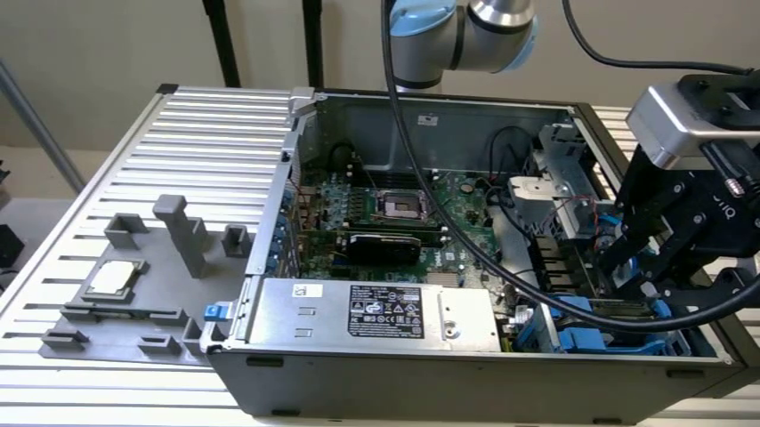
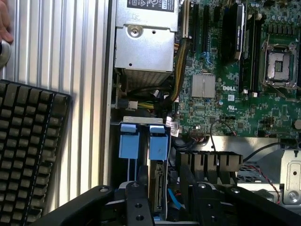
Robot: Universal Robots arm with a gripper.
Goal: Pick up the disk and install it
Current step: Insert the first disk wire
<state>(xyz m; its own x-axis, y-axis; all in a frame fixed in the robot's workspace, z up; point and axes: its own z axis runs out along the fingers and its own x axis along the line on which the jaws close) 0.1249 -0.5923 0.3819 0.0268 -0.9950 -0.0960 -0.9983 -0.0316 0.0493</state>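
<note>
The disk (image 2: 157, 181) stands on edge in the drive bay at the case's front corner, its silver-grey side and blue carrier tab (image 2: 158, 141) showing. My gripper (image 2: 167, 207) reaches down over it, with black fingers (image 2: 137, 202) on either side, shut on the disk. In the exterior view the gripper (image 1: 629, 294) hangs inside the case at that view's right, low over the blue-framed disk (image 1: 611, 308).
A second blue carrier (image 2: 128, 141) sits in the slot beside it. The silver power supply box (image 1: 380, 311) and the motherboard (image 1: 392, 205) lie close by, with cables around the bay. A grey fixture holds a chip (image 1: 113, 277). A keyboard (image 2: 28, 155) and a hand (image 2: 4, 23) are outside the case.
</note>
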